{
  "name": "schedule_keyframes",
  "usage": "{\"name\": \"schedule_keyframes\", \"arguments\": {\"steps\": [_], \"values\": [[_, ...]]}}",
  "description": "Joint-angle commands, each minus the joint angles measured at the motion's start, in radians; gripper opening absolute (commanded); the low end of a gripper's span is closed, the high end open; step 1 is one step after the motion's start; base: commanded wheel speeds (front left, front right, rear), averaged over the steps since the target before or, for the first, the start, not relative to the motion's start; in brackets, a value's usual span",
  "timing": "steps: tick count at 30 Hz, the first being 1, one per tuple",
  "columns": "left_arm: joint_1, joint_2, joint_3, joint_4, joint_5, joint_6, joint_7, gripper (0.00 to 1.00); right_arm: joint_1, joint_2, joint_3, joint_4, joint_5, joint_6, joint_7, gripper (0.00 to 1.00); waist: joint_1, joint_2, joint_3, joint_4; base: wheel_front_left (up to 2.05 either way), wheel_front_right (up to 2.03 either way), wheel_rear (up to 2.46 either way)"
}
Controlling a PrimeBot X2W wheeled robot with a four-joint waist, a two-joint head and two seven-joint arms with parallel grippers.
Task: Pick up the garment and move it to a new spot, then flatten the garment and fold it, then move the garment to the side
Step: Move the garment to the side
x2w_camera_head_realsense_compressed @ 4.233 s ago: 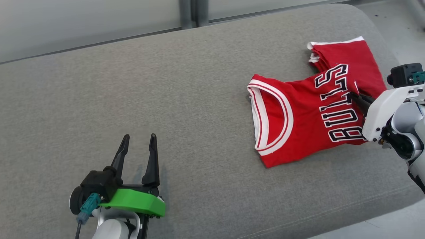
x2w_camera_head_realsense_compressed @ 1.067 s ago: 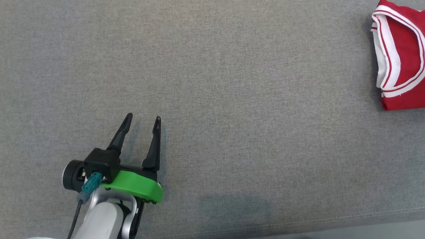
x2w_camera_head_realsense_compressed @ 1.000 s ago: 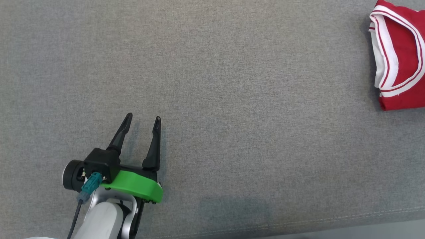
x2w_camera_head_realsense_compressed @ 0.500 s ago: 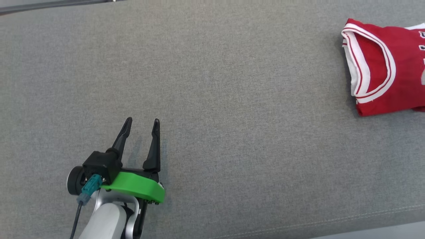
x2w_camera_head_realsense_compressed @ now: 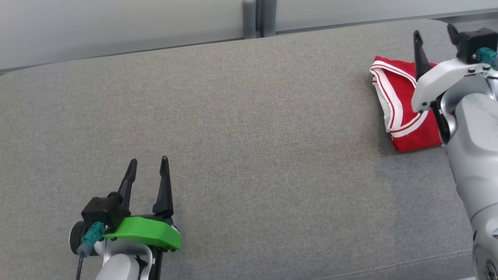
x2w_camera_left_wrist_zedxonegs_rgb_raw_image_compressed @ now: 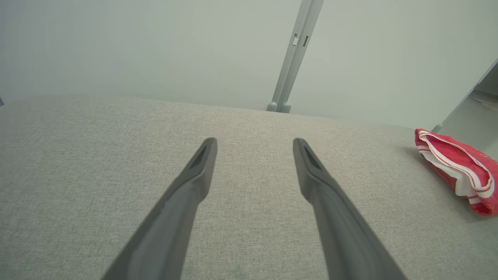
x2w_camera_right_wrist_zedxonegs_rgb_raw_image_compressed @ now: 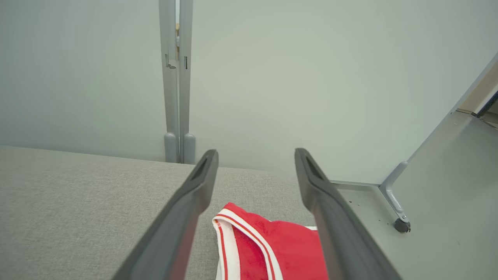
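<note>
Head view: you see the folded red garment [x2w_camera_head_realsense_compressed: 400, 116] lying far right on the grey cushion [x2w_camera_head_realsense_compressed: 253, 116], seemingly set aside as finished, your right gripper [x2w_camera_head_realsense_compressed: 433, 30] hovering over it and left gripper [x2w_camera_head_realsense_compressed: 149, 159] near left, both spread wide, empty.

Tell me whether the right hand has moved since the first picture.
Yes. The right hand has risen from the red jersey and turned; its open fingers now point toward the back edge of the grey cushion.

A folded red garment [x2w_camera_head_realsense_compressed: 416, 138] lies near the grey cushion's [x2w_camera_head_realsense_compressed: 249, 116] right end.
</note>
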Motion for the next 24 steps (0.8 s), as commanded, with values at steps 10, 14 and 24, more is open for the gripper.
{"name": "schedule_keyframes", "arguments": {"steps": [10,14,24], "values": [[0.091,0.007,0.070,-0.007,-0.018,0.019,-0.017,1.00,0.215,0.038,0.211,-0.213,0.236,0.000,-0.002,1.00,0.0000,0.0002,-0.110,-0.024,0.00,0.00,0.00],[0.120,0.003,0.096,-0.020,-0.019,0.020,-0.018,1.00,0.287,0.052,0.256,-0.281,0.293,0.000,-0.002,1.00,0.0000,0.0002,-0.127,-0.023,0.00,0.00,0.00],[0.172,-0.028,0.145,-0.050,0.017,0.011,-0.018,1.00,0.497,0.127,0.251,-0.484,0.271,0.000,0.010,1.00,0.0000,0.0002,-0.148,0.002,0.00,0.00,0.00]]}}
